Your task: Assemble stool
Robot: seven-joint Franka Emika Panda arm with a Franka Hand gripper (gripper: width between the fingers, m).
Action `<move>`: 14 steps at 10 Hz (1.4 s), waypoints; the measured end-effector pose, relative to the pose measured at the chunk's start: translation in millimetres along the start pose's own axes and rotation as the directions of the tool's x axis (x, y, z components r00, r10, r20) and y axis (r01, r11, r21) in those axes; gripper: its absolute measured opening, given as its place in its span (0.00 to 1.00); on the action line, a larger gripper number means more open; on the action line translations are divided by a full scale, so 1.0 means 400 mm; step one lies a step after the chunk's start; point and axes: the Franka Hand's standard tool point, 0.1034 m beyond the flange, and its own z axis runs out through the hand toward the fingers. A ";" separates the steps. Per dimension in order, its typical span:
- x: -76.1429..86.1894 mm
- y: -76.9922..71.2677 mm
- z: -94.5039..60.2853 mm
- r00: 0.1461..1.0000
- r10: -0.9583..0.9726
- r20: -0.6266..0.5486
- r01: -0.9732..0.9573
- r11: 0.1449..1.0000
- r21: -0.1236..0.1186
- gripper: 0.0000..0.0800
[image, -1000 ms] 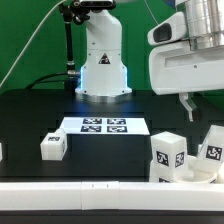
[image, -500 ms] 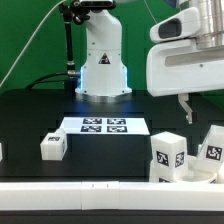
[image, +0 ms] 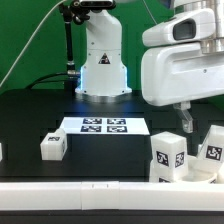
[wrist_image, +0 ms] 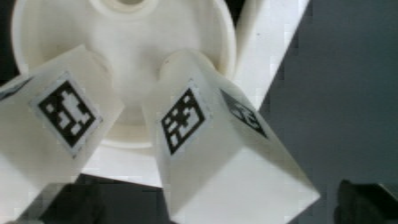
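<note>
Three legs show in the exterior view, one on the black surface (image: 25,120) and two in the white seat. The left leg (image: 52,146) stands alone, just near of the marker board (image: 103,125) at its left corner and apart from it. The middle leg (image: 168,155) and the right leg (image: 212,150) stand close together at the near right. Each turns a black-and-white tag toward the camera. The right leg is tilted; the middle leg is close to upright. A white strip (image: 90,192) runs across the near edge in front of all three legs. The base (image: 100,65) of the arm stands at the far side, behind the marker board.

The pincer (image: 187,122) hangs over the two right-hand legs, and its white housing fills the upper right. One light grey finger points down. Its tip is just above the gap between the two legs and touches neither.

In the wrist view the same two tagged legs fill the foreground. The seat (wrist_image: 151,45), white, round and ring-rimmed, lies beyond them, and both legs overlap its rim. The fingertips (wrist_image: 365,198) show at opposite edges of this view, spread wide. The pincer is released and grips nothing.
</note>
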 end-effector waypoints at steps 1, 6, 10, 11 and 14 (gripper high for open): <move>-0.001 0.005 0.000 0.996 -0.085 0.003 0.085 0.996 -0.007 0.81; 0.002 0.002 0.021 0.771 -0.630 0.094 0.636 0.771 -0.045 0.81; -0.002 0.015 0.036 0.670 -0.729 0.138 0.739 0.673 -0.032 0.81; -0.005 0.021 0.038 0.673 -0.727 0.140 0.737 0.676 -0.031 0.65; -0.004 0.021 0.036 0.687 -0.713 0.139 0.723 0.690 -0.036 0.43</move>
